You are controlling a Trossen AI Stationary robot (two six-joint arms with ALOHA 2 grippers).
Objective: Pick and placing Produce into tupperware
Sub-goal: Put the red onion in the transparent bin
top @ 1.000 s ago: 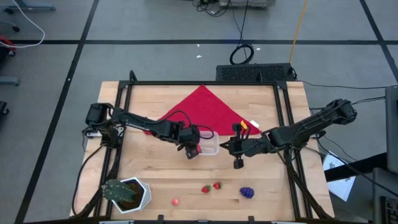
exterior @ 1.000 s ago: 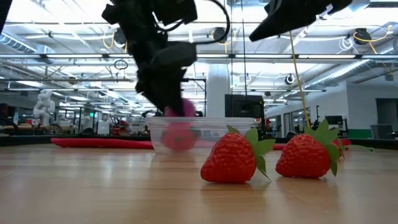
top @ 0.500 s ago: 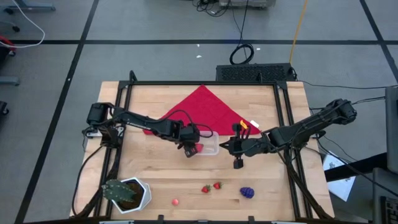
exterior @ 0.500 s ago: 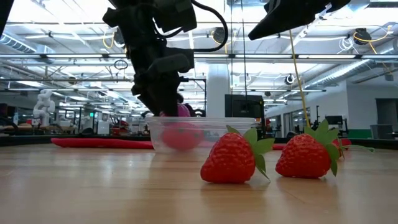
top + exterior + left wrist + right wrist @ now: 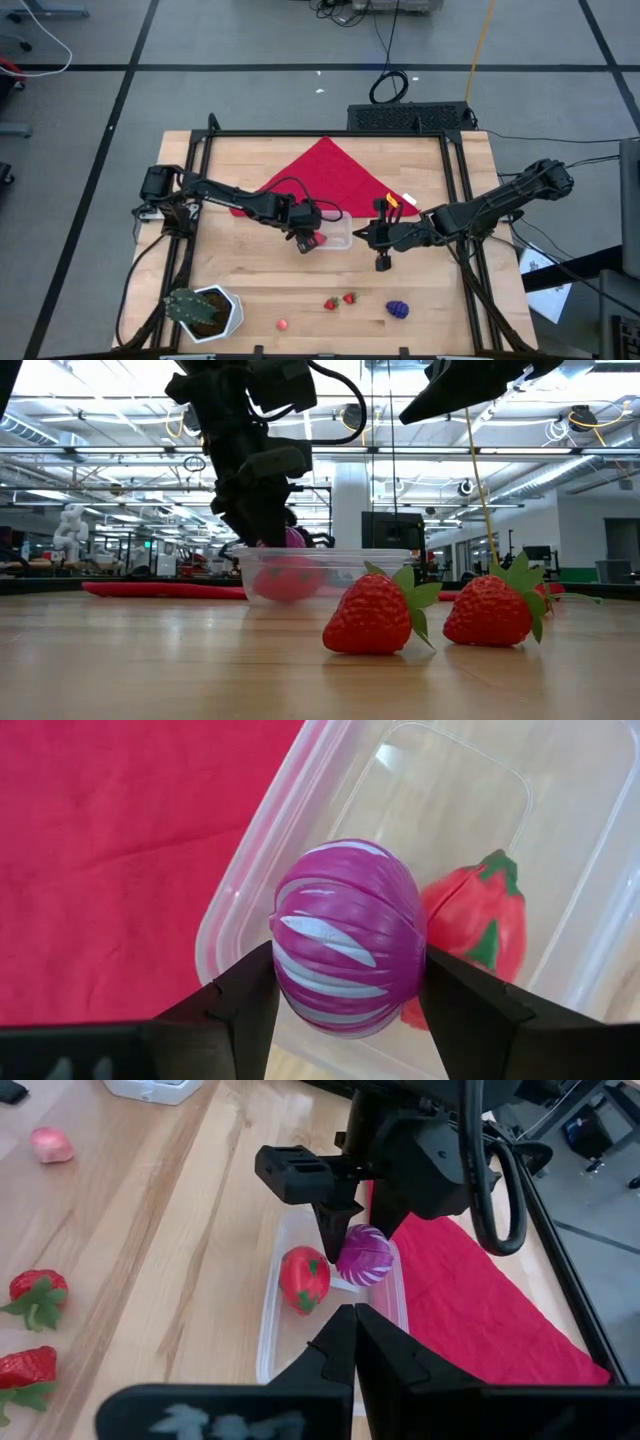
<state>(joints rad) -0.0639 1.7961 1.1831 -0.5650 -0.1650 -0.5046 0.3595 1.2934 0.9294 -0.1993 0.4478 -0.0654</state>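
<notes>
Wooden table (image 5: 260, 280) | tupperware (image 5: 560, 910) long axis away from left gripper (image 5: 345, 985) | holding purple ball (image 5: 345, 950)

No text, label, brand, number or sign can be read in any view, neither on the bench nor in the room behind.

L hand (image 5: 345, 1010) pinched, angled down mid-table; R hand (image 5: 355, 1342) fully closed, hovering alongside.
</notes>
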